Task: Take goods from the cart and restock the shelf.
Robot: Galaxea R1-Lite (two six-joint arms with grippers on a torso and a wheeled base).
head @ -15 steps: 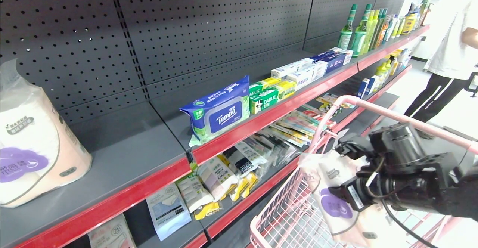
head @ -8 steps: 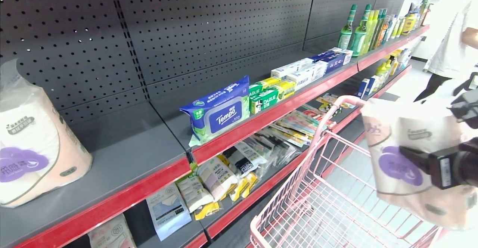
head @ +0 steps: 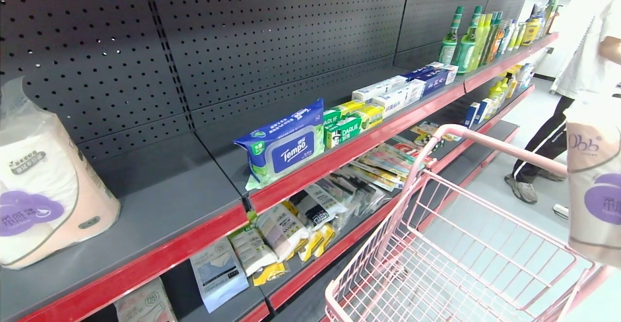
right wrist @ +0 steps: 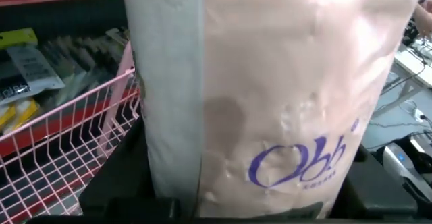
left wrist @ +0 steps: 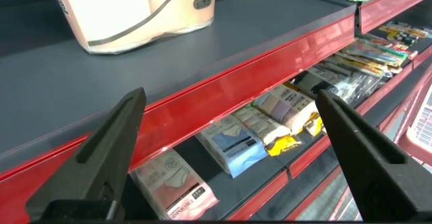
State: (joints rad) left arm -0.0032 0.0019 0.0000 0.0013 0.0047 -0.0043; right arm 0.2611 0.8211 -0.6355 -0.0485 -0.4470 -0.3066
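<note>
The soft held pack [head: 594,181] of toilet paper, squeezed by the right gripper [right wrist: 243,207] beside the handle of the cart [head: 509,152], could slip free or snag the red lip of the shelf [head: 184,191]. The left gripper [left wrist: 229,150] hangs spread, empty. The count: one shelved pack [head: 43,186], one wipes pack [head: 284,142], one cart, one held pack.

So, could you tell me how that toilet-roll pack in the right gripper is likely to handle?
Probably light for its bulk and squashy: the toilet-roll pack is rolls in thin film. The glossy wrap may slip; tall, it could tip.
</note>
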